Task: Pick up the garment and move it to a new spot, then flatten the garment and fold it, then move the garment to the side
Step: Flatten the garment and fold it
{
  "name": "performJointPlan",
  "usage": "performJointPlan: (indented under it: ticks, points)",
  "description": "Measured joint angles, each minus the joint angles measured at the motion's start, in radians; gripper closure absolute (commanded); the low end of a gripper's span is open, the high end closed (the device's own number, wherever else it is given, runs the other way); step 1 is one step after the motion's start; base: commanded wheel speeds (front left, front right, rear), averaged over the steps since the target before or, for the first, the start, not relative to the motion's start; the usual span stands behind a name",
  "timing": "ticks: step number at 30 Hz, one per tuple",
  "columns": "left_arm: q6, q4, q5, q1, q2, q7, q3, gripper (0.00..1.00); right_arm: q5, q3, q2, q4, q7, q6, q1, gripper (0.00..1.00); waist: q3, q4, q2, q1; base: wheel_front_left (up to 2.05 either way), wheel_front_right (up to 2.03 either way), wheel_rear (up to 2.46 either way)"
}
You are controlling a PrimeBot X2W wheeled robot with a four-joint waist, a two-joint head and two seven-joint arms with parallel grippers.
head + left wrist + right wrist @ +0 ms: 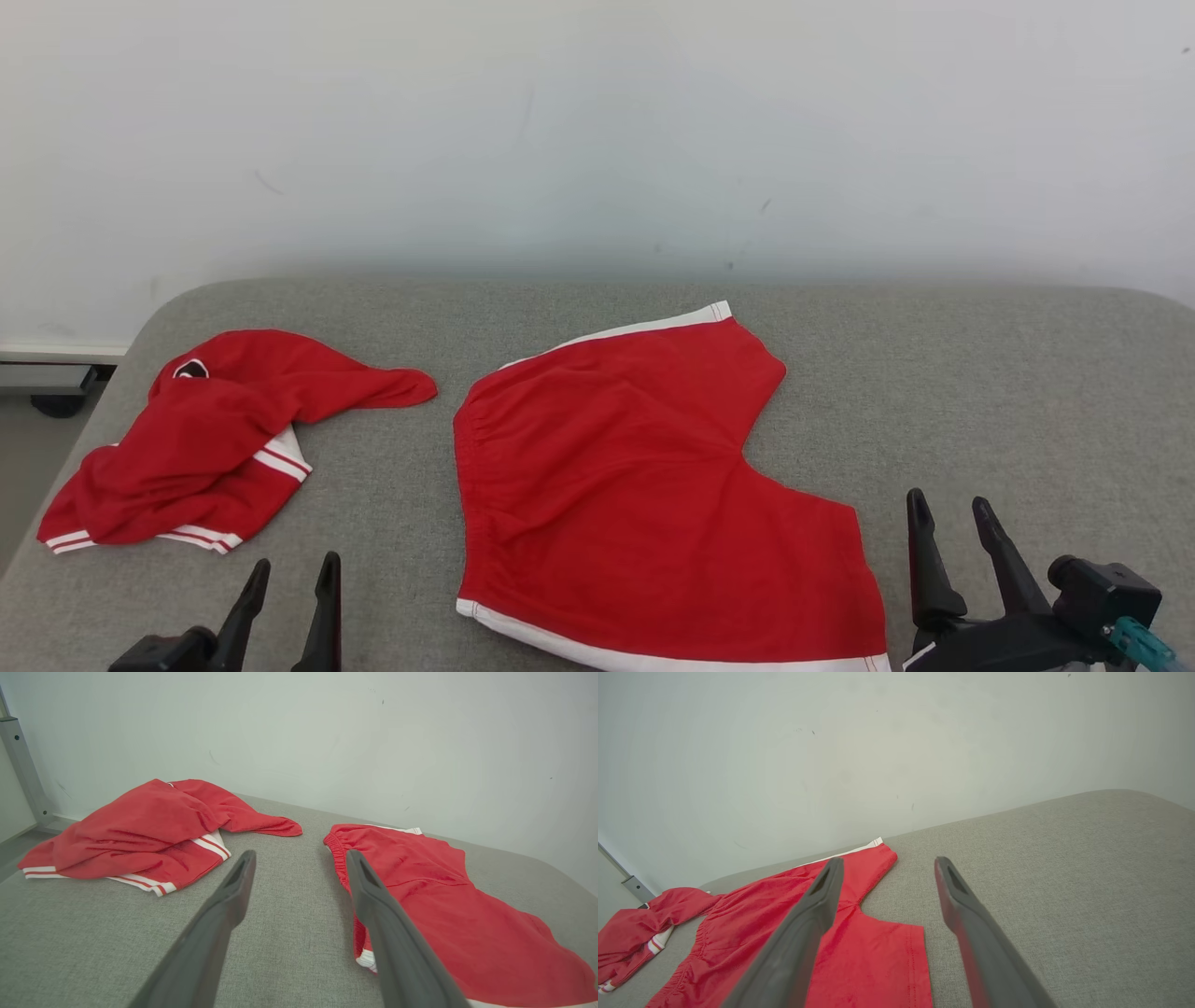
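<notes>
Shorts (644, 485), red with white hems, lying flat on grey desk (1008, 392), between left claw (295, 561) and right claw (948, 499). Both claws spread wide, empty: left near waistband side, right just beside nearer leg hem. Crumpled red garment (205, 439) lying farther left.

Grey fabric-covered table (980, 392) against a scuffed white wall (597, 121), grey metal post (21, 765) at left

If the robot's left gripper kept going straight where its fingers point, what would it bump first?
Can't be told, as depth is unclear; it points toward the gap between the crumpled red garment and the red shorts.
</notes>
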Motion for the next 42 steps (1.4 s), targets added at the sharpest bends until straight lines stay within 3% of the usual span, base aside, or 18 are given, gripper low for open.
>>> performJointPlan:
  ticks: [11, 16, 25, 42]
  points:
    - [0.0, -0.012, 0.008, 0.019, -0.015, 0.026, 0.001, 0.0, -0.009, 0.013, -0.002, 0.024, -0.02, 0.012, 0.0, 0.0, 0.002, -0.001, 0.0, 0.0, 0.0, 0.0, 0.0]
    - [-0.003, -0.006, 0.021, 0.007, -0.023, 0.075, -0.058, 0.0, -0.027, 0.034, -0.029, 0.057, 0.017, 0.019, 0.008, 0.0, 0.007, 0.006, 0.0, 0.0, 0.0, 0.0, 0.0]
    - [-0.059, 0.083, 0.055, -0.086, -0.048, 0.18, -0.159, 0.0, -0.063, 0.118, -0.05, 0.128, 0.15, 0.035, 0.043, 0.0, 0.016, 0.012, 0.0, 0.0, 0.0, 0.0, 0.0]
    - [-0.184, 0.384, 0.076, -0.29, -0.101, 0.325, -0.26, 0.0, -0.105, 0.157, -0.062, 0.211, 0.281, 0.017, 0.037, 0.0, 0.044, -0.006, 0.0001, 0.0, 0.0, 0.0, 0.0]
